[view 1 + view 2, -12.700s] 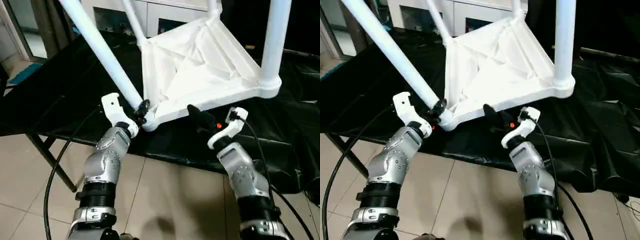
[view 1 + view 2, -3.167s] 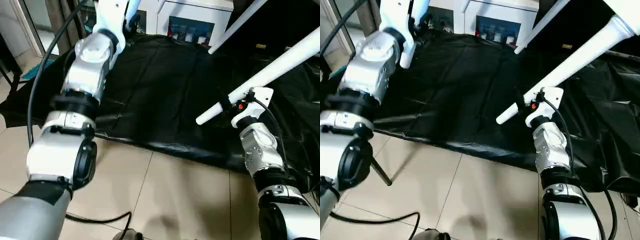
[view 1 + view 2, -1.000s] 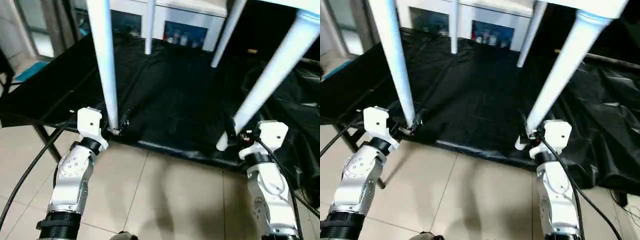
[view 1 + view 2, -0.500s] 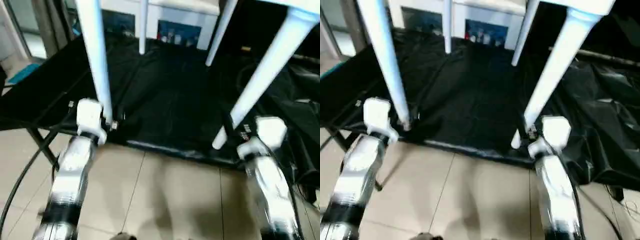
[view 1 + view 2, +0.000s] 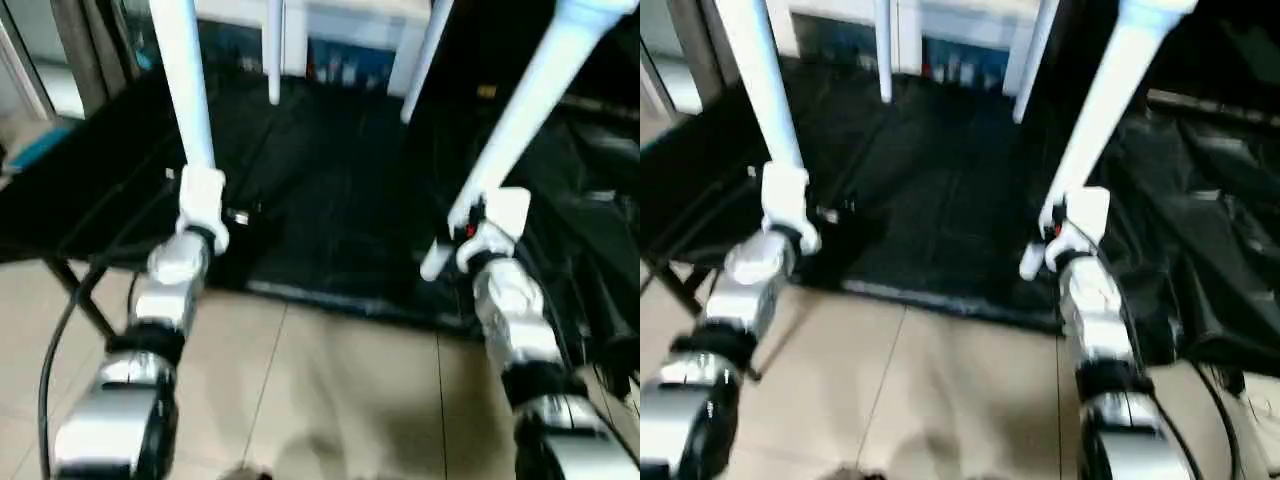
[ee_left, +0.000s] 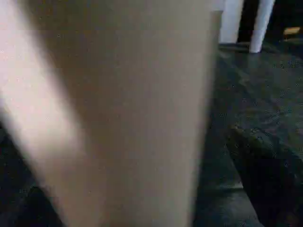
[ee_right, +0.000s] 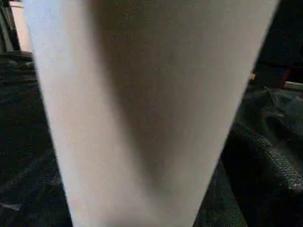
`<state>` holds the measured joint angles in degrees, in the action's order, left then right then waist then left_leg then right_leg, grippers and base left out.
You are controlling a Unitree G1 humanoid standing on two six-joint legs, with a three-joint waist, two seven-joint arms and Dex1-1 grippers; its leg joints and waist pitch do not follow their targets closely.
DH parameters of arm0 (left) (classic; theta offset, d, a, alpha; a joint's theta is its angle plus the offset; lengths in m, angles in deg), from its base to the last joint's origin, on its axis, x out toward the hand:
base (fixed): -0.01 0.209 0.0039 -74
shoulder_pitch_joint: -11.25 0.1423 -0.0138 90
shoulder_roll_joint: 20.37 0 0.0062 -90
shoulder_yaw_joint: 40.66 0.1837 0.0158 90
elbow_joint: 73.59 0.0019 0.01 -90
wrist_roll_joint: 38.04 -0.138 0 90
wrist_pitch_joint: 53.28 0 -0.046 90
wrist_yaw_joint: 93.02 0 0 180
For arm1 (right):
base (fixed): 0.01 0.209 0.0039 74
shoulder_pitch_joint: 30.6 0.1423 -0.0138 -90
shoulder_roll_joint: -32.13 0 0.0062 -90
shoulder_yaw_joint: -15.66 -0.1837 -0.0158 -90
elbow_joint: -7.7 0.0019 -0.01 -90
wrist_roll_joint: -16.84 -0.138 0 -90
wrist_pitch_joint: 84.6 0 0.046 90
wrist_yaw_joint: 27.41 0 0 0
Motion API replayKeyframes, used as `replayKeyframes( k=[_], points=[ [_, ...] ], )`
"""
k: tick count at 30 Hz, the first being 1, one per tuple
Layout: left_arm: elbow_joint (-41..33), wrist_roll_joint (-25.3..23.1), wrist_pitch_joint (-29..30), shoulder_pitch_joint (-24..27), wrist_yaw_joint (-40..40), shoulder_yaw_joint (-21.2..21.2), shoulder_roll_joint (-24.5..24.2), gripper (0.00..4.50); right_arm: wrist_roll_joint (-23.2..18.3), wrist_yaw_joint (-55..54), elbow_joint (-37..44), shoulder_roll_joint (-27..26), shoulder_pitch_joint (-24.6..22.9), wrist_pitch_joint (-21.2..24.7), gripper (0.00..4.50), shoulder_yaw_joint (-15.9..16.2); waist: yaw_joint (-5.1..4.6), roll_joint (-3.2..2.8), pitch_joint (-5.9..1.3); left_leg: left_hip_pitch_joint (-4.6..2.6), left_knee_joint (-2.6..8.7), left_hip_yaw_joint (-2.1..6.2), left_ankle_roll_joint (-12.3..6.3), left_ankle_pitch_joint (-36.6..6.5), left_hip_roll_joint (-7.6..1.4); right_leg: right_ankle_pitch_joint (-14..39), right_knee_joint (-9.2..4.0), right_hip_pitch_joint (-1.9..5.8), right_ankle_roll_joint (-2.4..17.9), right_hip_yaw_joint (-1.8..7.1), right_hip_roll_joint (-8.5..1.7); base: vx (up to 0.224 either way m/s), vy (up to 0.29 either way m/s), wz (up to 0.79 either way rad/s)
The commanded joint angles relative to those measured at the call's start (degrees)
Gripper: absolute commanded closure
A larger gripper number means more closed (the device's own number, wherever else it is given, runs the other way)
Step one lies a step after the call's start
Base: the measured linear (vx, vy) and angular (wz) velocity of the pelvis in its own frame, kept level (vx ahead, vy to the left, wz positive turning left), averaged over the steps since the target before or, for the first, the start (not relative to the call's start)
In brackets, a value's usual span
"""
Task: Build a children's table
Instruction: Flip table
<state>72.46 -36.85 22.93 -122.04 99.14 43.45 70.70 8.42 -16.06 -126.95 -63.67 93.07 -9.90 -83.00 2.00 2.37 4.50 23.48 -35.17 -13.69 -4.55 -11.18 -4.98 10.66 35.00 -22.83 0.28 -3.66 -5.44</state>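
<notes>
Four white legs of the children's table stand over a table draped in black sheeting, the tabletop itself out of frame above. The left claw sits at the lower end of the near left leg, which hangs close to upright at the front edge of the sheeting; the white claw housing hides the fingers, so I cannot tell whether they are clamped on the leg. The right claw is at the lower part of the near right leg, which slants up and away toward the robot's right, its rounded foot poking out just below the claw; the fingers there are too blurred to judge as well. In each wrist view the leg sits very close in front of the camera. The two far legs reach down toward the back of the sheeting, in front of a white cabinet. Below the table's front edge lies a beige tiled floor.
</notes>
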Motion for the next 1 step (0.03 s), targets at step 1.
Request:
replayKeyframes(
  k=[1],
  points=[
    [0.8,-0.1,-1.8,-0.7,0.0,-0.6,-0.2,0.05,-1.1,2.4,0.9,-0.1,0.3,-1.2,0.81,-0.8,0.26,-1.09,-4.98,-3.26,5.59,4.86,4.73,-16.3,-8.82,-2.4,-2.73,1.68,16.6,3.31,-5.98,0.000,0.000,0.00]
  ],
)
